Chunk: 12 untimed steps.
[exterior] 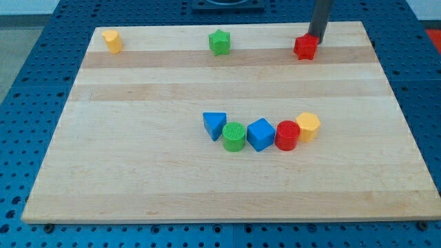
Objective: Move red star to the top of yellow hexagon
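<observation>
The red star (305, 47) lies near the view's top right of the wooden board (138, 172). My tip (315, 39) touches the star's upper right side, with the dark rod rising out of the view's top. The yellow hexagon (308, 127) sits right of the board's centre, at the right end of a curved row of blocks, well below the star. It touches a red cylinder (286, 135) on its left.
The row also holds a blue cube (261, 134), a green cylinder (234, 136) and a blue triangle (214, 125). A green star (219, 42) lies at the top centre. A yellow block (111, 40) stands at the top left corner.
</observation>
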{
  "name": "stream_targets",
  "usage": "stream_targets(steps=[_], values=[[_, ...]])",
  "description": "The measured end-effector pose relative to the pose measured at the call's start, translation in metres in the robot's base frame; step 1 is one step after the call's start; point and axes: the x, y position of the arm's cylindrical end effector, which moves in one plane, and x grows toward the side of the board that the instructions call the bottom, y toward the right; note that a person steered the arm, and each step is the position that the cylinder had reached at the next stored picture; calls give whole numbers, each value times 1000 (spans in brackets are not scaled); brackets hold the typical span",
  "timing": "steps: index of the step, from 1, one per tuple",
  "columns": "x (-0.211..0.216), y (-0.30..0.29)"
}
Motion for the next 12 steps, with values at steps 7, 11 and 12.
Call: stream_targets(steps=[7, 11, 12], values=[[38, -51], [114, -50], [129, -50]])
